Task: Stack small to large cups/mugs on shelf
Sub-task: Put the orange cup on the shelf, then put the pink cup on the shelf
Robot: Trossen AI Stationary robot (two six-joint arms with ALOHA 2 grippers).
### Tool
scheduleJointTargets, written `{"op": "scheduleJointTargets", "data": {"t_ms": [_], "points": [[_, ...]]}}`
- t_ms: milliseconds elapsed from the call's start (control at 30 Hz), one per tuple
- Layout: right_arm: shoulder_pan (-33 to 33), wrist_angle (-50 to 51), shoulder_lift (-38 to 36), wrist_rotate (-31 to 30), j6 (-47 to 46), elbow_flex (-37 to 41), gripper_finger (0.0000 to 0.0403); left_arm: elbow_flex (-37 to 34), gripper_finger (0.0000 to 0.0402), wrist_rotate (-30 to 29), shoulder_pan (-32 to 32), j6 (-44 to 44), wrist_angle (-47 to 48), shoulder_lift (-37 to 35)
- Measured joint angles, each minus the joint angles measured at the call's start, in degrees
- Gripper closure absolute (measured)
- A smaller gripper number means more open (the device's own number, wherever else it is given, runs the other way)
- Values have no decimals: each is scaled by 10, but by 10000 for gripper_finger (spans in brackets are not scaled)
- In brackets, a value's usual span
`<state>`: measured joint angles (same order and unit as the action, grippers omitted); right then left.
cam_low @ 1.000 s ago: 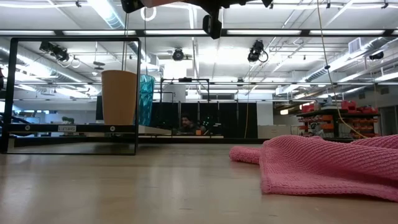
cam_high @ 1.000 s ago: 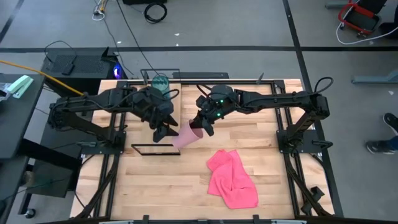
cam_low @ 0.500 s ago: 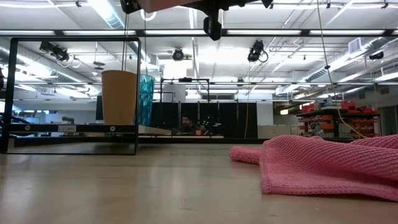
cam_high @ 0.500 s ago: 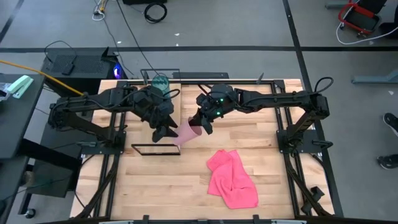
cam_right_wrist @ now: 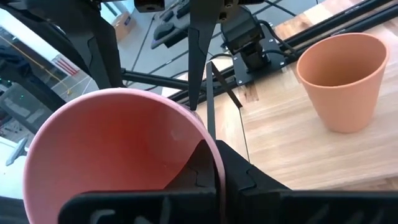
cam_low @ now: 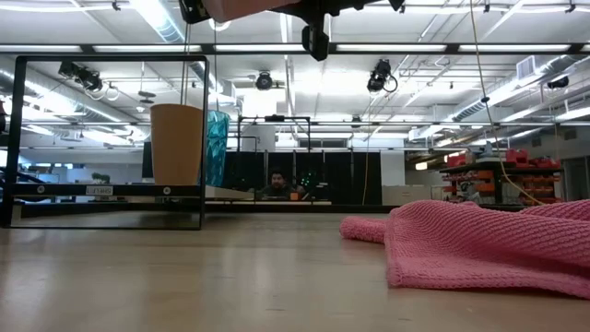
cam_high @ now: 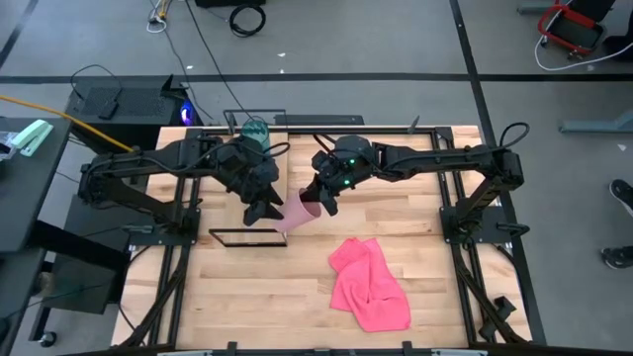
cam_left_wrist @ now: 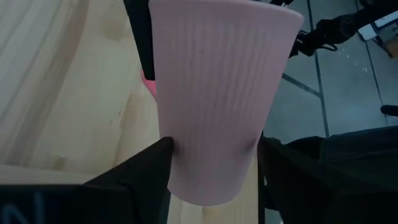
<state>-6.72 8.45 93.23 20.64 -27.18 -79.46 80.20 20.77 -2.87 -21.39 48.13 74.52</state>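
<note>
The small pink cup [cam_high: 296, 211] hangs in the air between both grippers, tipped onto its side; a slice of it [cam_low: 249, 7] shows at the top of the low view. My left gripper [cam_high: 262, 210] is shut on its base end and my right gripper [cam_high: 318, 201] on its rim end. The orange cup [cam_low: 177, 143] stands upright on the shelf board [cam_low: 111, 191], with the teal cup [cam_low: 218, 148] just behind it. From above, the teal cup [cam_high: 255, 129] shows, and my left arm hides the orange one. My left gripper [cam_left_wrist: 214, 149] pinches the pink cup's lower wall near its base [cam_left_wrist: 211, 174] between its two fingers [cam_left_wrist: 149, 165], one on each side. It comes from the table's left. The cup is lifted clear, its mouth pointing away from this gripper. My right gripper [cam_right_wrist: 211, 168] holds the pink cup's rim [cam_right_wrist: 208, 146], with one finger inside [cam_right_wrist: 199, 171] the cup and one outside [cam_right_wrist: 239, 180]. It comes from the table's right, slanting down. The cup is clear of the table and tilted.
A crumpled pink cloth [cam_high: 369, 284] lies on the tabletop toward the near right, low in the foreground [cam_low: 489, 244]. The shelf's black wire frame [cam_high: 247, 238] stands at the table's left-middle. Bare tabletop [cam_high: 247, 297] lies near the front edge.
My right gripper has kept the pink cup about where it was. My left gripper has stayed about where it was.
</note>
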Motion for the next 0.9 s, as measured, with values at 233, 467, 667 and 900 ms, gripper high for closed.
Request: {"op": "scheduleJointTargets", "data": {"t_ms": [233, 467, 667, 900], "points": [[-2, 46, -2, -16, 5, -2, 402, -1, 156, -4, -9, 23, 3, 3], [-20, 161, -1, -67, 20, -1, 402, -1, 178, 1, -28, 26, 3, 1], [-31, 237, -1, -159, 28, -1, 402, -1, 190, -2, -43, 27, 18, 1], [-29, 250, 16, -184, 16, -1, 403, -1, 193, -5, -54, 41, 39, 1]]}}
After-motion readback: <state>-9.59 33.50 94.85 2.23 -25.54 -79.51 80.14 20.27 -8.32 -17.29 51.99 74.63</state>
